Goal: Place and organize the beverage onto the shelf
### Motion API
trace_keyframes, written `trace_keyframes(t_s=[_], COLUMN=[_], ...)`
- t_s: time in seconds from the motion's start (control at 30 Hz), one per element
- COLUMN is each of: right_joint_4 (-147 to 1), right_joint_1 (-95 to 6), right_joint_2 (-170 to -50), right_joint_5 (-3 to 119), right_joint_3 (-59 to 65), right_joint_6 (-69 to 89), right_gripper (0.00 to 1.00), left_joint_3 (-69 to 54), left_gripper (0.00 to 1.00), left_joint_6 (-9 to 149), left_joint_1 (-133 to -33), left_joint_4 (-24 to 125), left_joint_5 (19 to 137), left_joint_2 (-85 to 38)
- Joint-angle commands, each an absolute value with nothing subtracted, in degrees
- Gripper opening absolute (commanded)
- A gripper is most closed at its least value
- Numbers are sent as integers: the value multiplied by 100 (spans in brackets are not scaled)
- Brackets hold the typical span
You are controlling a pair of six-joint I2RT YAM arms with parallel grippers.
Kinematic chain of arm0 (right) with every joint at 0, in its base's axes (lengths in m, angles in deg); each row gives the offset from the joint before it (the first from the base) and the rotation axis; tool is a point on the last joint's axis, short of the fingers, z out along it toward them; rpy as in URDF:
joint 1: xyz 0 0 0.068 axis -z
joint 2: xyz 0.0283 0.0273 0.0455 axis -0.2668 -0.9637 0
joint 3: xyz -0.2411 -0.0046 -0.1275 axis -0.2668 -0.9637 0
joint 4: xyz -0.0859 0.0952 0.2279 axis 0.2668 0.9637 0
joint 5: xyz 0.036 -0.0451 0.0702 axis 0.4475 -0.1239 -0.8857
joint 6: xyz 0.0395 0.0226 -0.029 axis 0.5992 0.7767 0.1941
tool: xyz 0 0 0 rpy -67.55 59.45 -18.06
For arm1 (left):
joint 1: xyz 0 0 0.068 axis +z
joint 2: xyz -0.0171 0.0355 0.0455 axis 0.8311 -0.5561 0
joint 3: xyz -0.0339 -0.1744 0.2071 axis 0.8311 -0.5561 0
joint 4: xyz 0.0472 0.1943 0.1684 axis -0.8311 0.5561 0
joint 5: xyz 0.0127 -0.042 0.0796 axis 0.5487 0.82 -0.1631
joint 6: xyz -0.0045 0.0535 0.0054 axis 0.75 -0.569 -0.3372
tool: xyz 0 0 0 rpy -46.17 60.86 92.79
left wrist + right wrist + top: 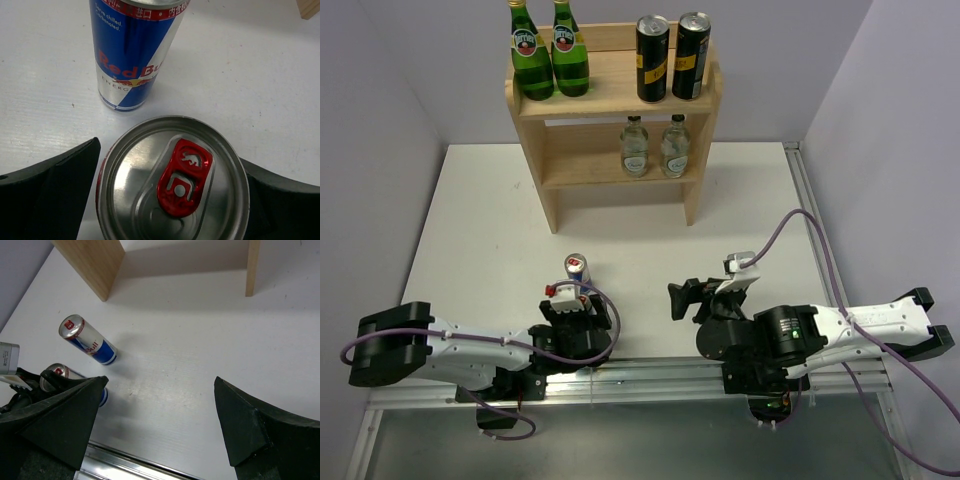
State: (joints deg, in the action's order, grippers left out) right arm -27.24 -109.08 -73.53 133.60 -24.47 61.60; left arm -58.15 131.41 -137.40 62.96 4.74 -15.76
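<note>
The near slim can is straddled by the left gripper at the table's near edge, apparently for lifting to the shelf; it is not yet clamped. The right gripper is held open, empty.

The standing Red Bull can wears slanted blue and silver panels, red lettering, and a red top band of white characters. The nearer Red Bull can shows a plain silver lid with a red pull tab (a bull cut into it). The tall cans are black with yellow. The Perrier bottles are green glass, and the small bottles are clear with black caps. The shelf is pale natural wood, and the counter is white.
</note>
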Motion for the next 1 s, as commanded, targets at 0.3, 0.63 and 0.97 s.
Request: trace_keyframes(t_s=[0.3,0.63,0.97], right_joint_4=[-2658,-2448,-2720], right_joint_1=[-10943,-10943,-10943], right_joint_2=[-7108,-6958,-6888], right_joint_5=[13622,13613,13665], right_joint_3=[-2729,-2835,-2906], right_joint_6=[6563,6774,6546], right_gripper=[100,99,98], left_joint_3=[-5722,-4509,-2428], left_gripper=[41,0,0], left_joint_6=[13246,13494,11502], left_joint_1=[-13566,-13681,-13461], left_joint_4=[6169,8305,9115], left_joint_5=[498,681,735], left_joint_2=[-2147,-1638,-978])
